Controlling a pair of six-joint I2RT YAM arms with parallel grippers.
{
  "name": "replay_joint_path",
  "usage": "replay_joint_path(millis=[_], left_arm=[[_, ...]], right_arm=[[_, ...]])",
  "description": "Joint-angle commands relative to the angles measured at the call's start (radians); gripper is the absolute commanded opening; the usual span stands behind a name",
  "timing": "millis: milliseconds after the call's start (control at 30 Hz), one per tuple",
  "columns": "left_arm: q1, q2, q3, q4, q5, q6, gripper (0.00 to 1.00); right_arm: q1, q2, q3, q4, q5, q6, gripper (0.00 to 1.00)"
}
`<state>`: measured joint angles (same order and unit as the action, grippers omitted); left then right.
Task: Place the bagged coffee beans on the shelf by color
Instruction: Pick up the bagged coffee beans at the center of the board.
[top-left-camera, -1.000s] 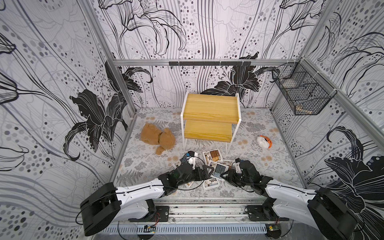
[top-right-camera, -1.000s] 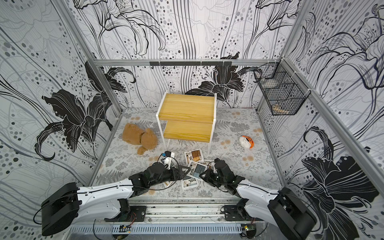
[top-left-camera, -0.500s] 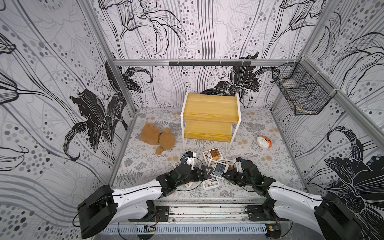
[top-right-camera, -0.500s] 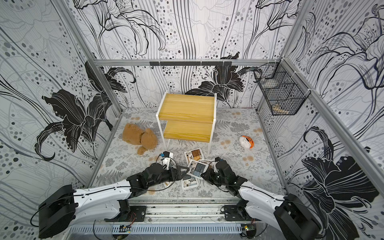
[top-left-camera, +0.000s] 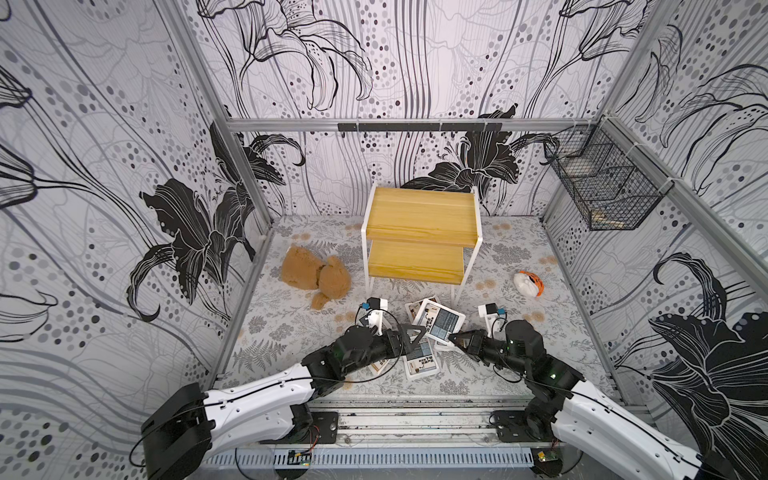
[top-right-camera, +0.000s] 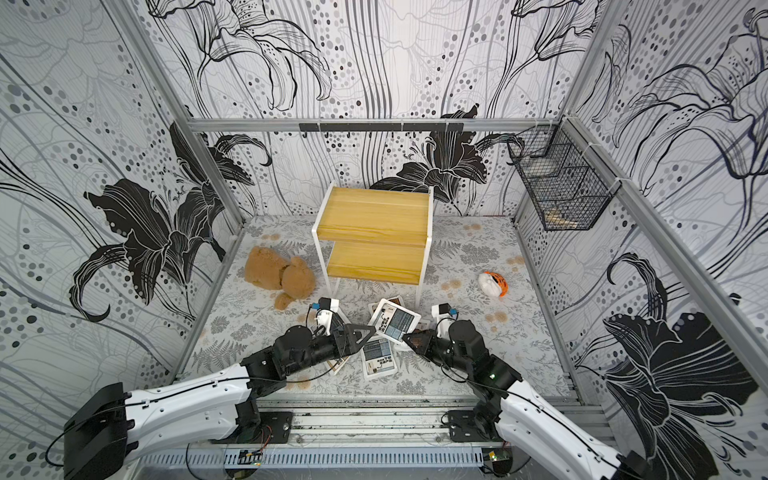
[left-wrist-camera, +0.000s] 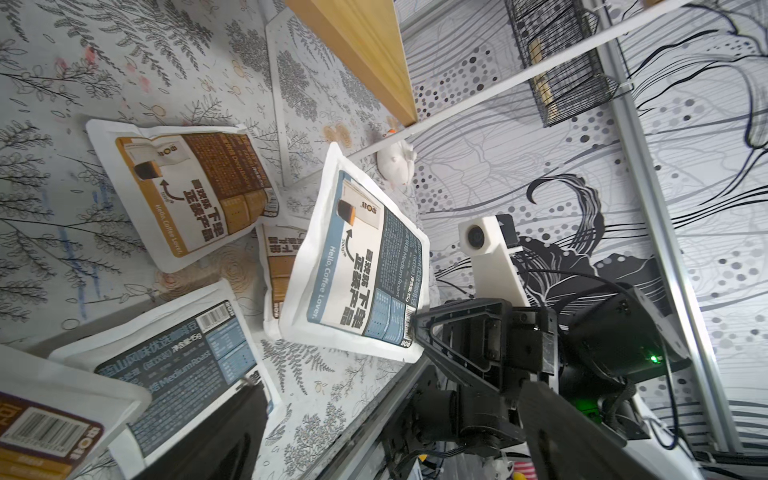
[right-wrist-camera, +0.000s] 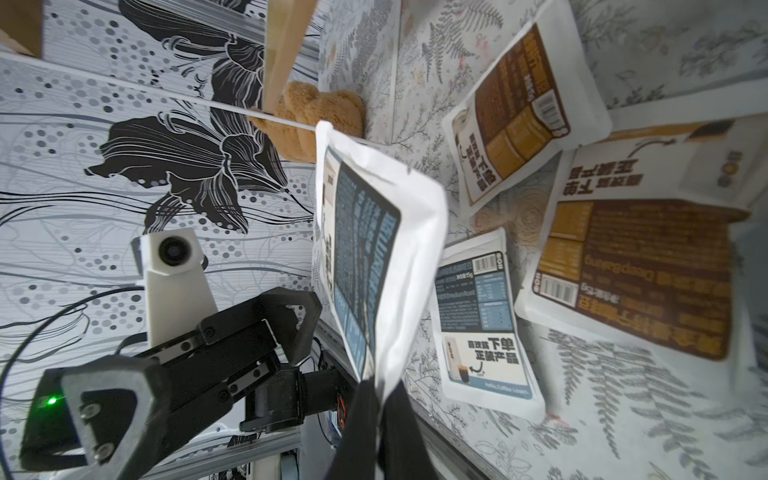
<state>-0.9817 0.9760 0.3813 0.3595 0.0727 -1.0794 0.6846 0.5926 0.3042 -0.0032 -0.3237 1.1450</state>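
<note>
Right gripper (top-left-camera: 451, 337) is clamped on the corner of a blue-panel pouch (top-left-camera: 440, 322). In the right wrist view both fingers (right-wrist-camera: 365, 399) pinch the pouch's white edge. The pouch hangs tilted and clear of the floor, in front of the shelf (top-left-camera: 419, 216) and near its right front leg. In the left wrist view it overhangs a brown-panel pouch (left-wrist-camera: 278, 257) lying flat beneath it.

Left gripper (top-left-camera: 409, 338) has its jaws spread wide and nothing between them. It is held well above the pile, just beside the raised pouch.

Other pouches in view, all flat on the floor between the shelf and the arms:
- A brown-panel one (left-wrist-camera: 187, 191) lies nearest the shelf.
- A second blue-panel one (left-wrist-camera: 178, 357) lies by the left gripper's finger.
- Another brown one (left-wrist-camera: 41, 424) is at the frame corner, with its barcode showing.

The shelf has two tiers of yellow boards, lower board (top-left-camera: 415, 262), on white legs, and stands clear of the back wall.

The black wire basket (top-left-camera: 602, 195) is hung on the right wall. It holds a pale tan item (top-right-camera: 559, 216) at its lower end, too small to identify.

A teddy bear (top-left-camera: 316, 274) lies left of the shelf and a white-and-orange toy (top-left-camera: 528, 282) lies right of it, both on the floor.
</note>
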Motion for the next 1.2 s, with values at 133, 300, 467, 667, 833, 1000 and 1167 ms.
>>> replay_joint_path(millis=[133,300,467,667,833,1000,1167], left_arm=[[-0.003,-0.018,0.035,0.149,0.037,-0.028,0.96],[-0.006,-0.011,0.087,0.135,0.014,0.009,0.89],[-0.008,-0.026,0.091,0.168,-0.048,0.019,0.84],[-0.009,-0.028,0.106,0.188,-0.086,0.042,0.76],[-0.008,-0.030,0.100,0.246,-0.108,0.050,0.66],[-0.009,-0.017,0.121,0.231,-0.099,0.063,0.44],[-0.008,-0.016,0.122,0.203,-0.104,0.053,0.22]], right_arm=[[0.006,0.013,0.120,0.116,-0.014,0.027,0.00],[0.016,0.066,0.182,0.156,-0.030,0.030,0.00],[0.045,0.096,0.216,0.179,-0.039,0.032,0.00],[0.092,0.111,0.220,0.208,-0.025,0.034,0.00],[0.128,0.134,0.221,0.229,-0.017,0.030,0.00],[0.154,0.157,0.221,0.238,-0.004,0.025,0.00],[0.159,0.156,0.223,0.218,0.005,0.017,0.00]])
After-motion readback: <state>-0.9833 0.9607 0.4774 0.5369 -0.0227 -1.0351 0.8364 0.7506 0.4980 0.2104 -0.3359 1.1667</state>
